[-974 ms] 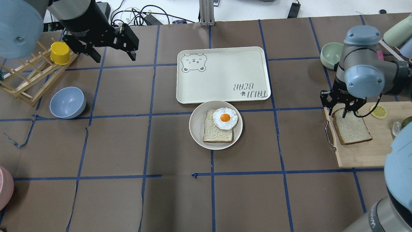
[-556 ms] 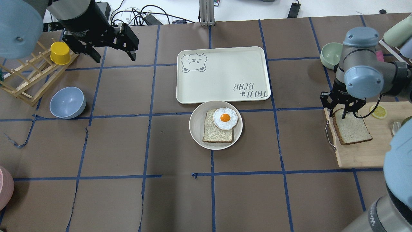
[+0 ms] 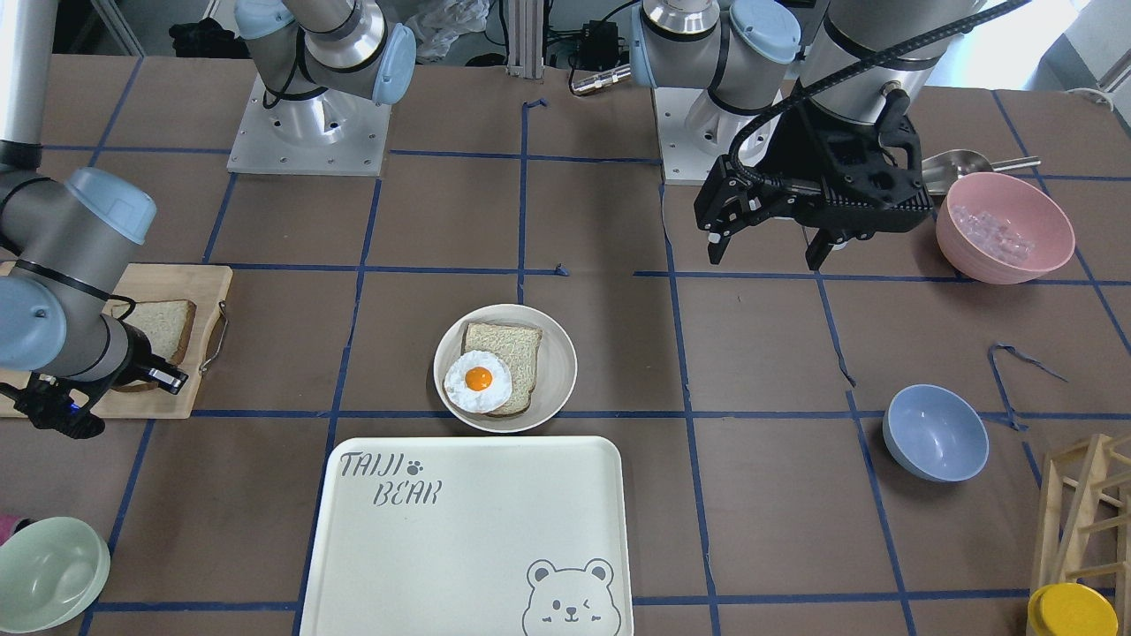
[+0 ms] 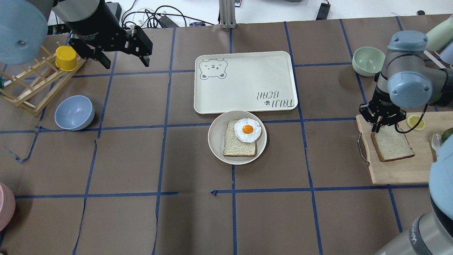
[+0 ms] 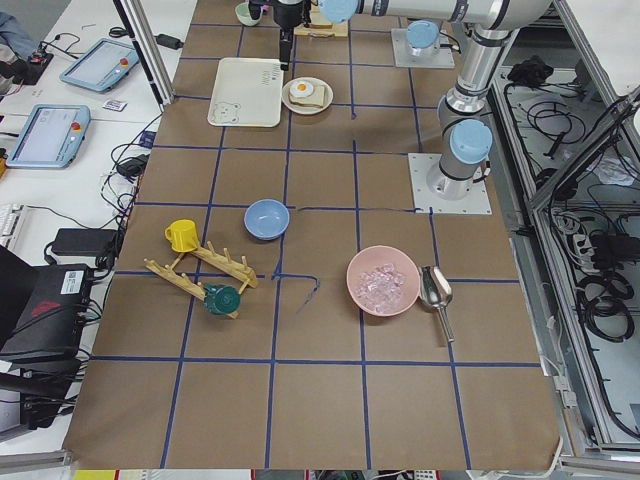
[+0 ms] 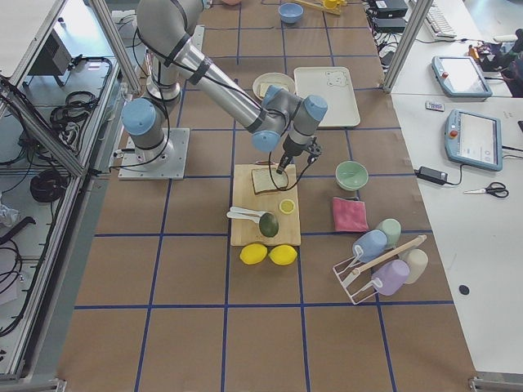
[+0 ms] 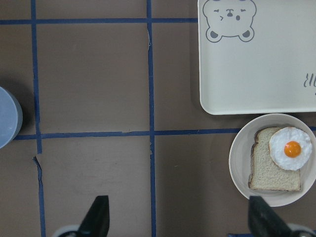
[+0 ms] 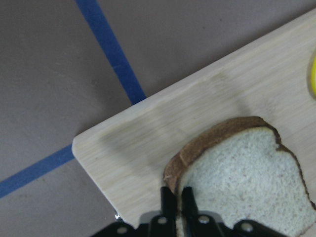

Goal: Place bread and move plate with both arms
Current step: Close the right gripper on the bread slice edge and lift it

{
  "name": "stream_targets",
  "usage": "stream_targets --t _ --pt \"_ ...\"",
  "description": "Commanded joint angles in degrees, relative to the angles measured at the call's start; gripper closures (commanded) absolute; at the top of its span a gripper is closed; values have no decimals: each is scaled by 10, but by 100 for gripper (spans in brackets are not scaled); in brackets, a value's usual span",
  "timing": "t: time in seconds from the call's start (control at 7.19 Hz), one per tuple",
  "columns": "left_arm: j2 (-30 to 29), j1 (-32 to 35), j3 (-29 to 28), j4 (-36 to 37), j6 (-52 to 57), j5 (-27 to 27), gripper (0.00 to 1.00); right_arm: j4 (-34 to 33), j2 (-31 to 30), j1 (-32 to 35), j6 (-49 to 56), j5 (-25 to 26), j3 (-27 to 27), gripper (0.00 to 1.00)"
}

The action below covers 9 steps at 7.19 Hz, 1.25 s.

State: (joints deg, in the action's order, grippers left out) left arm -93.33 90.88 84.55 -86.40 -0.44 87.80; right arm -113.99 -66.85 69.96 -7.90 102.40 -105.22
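The bread lies on a wooden cutting board at the right; it also shows in the right wrist view and the front view. My right gripper is shut on the bread's far crust edge, its fingers close together in the right wrist view. The plate sits mid-table and holds a bread slice with a fried egg. My left gripper is open and empty, high over the far left, and shows in the front view.
A bear-print tray lies just beyond the plate. A blue bowl and a wooden rack with a yellow cup are at the left. A green bowl and a lemon slice are near the right arm.
My right gripper has closed on the bread's crust edge and shifted to the right. The bread has moved right with it on the board. The left arm has not moved.
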Motion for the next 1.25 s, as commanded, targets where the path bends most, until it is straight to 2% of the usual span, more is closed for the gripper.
stream_targets --t 0.0,0.28,0.42,0.56,0.83,0.97,1.11 --pt "0 0 0 -1 0 0 0 37 -15 -2 0 -4 3 100" --pt "0 0 0 -1 0 0 0 66 -40 -2 -1 -4 13 100" --pt "0 0 0 -1 0 0 0 105 -56 -1 -1 -4 29 100" --pt "0 0 0 -1 0 0 0 155 -61 3 -13 -6 60 100" --pt "0 0 0 -1 0 1 0 279 -62 6 -53 -51 166 100" --pt "0 0 0 -1 0 1 0 308 -59 16 -68 -53 198 100" --pt "0 0 0 -1 0 0 0 308 -62 51 -117 -64 203 100"
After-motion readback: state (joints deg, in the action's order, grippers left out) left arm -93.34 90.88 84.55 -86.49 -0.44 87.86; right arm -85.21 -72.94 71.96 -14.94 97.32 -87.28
